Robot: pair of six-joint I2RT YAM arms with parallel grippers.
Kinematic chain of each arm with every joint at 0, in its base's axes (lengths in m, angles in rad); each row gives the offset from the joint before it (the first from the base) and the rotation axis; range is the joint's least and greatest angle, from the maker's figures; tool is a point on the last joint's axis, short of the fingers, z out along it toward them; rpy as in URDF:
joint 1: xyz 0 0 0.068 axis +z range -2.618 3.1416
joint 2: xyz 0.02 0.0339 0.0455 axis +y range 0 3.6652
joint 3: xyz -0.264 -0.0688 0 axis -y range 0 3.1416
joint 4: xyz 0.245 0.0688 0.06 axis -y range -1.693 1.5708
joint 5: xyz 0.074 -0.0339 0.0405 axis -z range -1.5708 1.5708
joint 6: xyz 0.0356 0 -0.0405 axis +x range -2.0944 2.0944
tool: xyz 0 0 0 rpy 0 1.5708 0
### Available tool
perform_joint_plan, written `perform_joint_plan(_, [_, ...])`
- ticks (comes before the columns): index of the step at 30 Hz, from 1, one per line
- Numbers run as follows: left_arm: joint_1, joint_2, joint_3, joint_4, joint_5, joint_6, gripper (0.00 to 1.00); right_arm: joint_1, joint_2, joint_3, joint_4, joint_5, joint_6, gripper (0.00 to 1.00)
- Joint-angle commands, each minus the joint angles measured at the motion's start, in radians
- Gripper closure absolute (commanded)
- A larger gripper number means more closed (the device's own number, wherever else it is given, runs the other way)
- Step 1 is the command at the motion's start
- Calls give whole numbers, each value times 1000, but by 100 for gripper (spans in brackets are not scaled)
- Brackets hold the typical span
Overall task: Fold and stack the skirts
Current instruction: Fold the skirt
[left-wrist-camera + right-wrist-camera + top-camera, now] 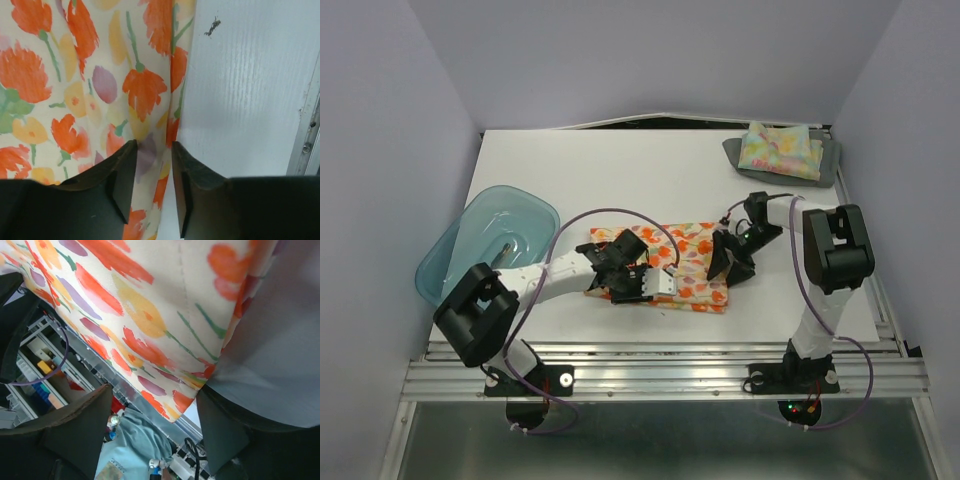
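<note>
The white skirt with orange-red flowers (692,262) lies folded flat in the middle of the table. My left gripper (655,292) is at its near edge. In the left wrist view the left gripper (154,150) is open a little, and the skirt's (90,85) folded edge runs between the fingers. My right gripper (725,262) is at the skirt's right end. In the right wrist view the right gripper (152,400) is wide open with a corner of the skirt (140,305) between the jaws. The pastel floral skirt (780,148) lies folded on the dark grey skirt (734,152) at the back right.
A translucent blue basin (480,240) stands at the left edge of the table. The white table top (240,100) shows beside the skirt, with the metal front rail (660,375) close behind the arms.
</note>
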Motion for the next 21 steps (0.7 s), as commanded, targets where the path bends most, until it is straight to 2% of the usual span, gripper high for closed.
perform_joint_plan(1, [-2,-93,0,9,6,-37,47,4,43,17,53,66,-28,38])
perform_joint_plan(3, [10,-125,26,15,20,-75,41,4,52,36,84,97,-38,54])
perform_joint_plan(4, [16,-156,38,17,34,-95,39,4,59,54,89,124,-67,66])
perform_joint_plan(7, [38,-219,78,27,45,-182,34,-6,110,189,90,291,-149,86])
perform_joint_plan(9, [53,-271,83,53,39,-236,31,-6,151,273,125,367,-186,93])
perform_joint_plan(10, [64,-289,78,64,39,-254,28,-6,167,366,136,394,-224,95])
perform_joint_plan(12, [79,-326,66,95,29,-294,27,-6,232,472,164,470,-277,95])
perform_joint_plan(13, [81,-332,66,96,23,-301,27,-6,257,585,169,508,-299,94])
perform_joint_plan(14, [85,-337,65,95,20,-307,27,5,279,640,175,526,-318,91])
perform_joint_plan(17, [93,-346,54,84,-1,-299,27,37,337,830,150,562,-381,30])
perform_joint_plan(19, [105,-354,36,84,-24,-278,27,56,327,896,94,547,-381,14])
perform_joint_plan(21, [118,-360,10,84,-44,-247,27,56,255,907,92,508,-347,10])
